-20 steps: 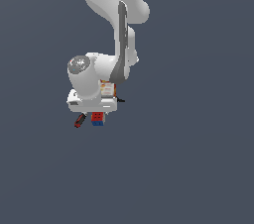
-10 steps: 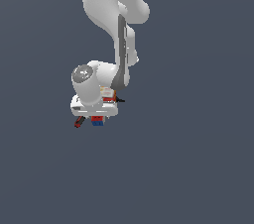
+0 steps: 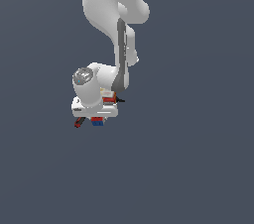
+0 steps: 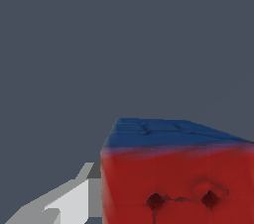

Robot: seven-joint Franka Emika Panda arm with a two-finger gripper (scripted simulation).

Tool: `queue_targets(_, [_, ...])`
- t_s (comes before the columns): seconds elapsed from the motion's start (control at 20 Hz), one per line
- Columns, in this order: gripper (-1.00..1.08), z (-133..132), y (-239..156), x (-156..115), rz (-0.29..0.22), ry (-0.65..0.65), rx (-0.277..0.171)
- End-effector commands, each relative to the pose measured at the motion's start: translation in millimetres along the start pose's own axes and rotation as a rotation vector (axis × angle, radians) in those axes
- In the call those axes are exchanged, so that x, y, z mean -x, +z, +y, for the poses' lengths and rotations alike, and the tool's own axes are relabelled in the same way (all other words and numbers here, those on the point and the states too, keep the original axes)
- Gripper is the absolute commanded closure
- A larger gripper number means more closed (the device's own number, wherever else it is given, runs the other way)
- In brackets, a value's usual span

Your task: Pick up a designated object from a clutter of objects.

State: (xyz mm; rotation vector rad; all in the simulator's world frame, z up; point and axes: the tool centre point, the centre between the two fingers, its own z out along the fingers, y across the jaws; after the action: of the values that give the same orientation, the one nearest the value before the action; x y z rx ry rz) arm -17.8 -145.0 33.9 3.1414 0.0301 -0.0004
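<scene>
Cube look: the small cube [image 4: 178, 178] fills the lower right of the wrist view, one face red, one blue with grid seams, two dark pits in the red.
Cube place: directly under the gripper [image 3: 95, 118], peeking out at its 6 o'clock; screwdriver [image 3: 79, 123] just beside, at the cube's 9 o'clock.
Fingers: one pale finger [image 4: 74, 200] touches the cube's side; clamped or not, cannot tell.
Red box: [image 3: 110, 100] mostly hidden behind the hand.
Change: the hand has come lower, covering more of the cube.

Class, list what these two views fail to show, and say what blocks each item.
- Gripper jaws: exterior view, hidden under the hand; whether they are closed on the cube is unclear.
- Cube: wrist view, cut off by the frame edge.
- Red box: exterior view, mostly behind the arm.
- Screwdriver: exterior view, too small for detail.
</scene>
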Motion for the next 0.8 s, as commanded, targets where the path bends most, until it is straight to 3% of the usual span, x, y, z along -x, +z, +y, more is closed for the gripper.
queue_targets(0.0, [1.08,0,1,0,0.000,-0.001,0.000])
queue_targets(0.75, [1.08,-10,-19,7,0.000,0.000,0.000])
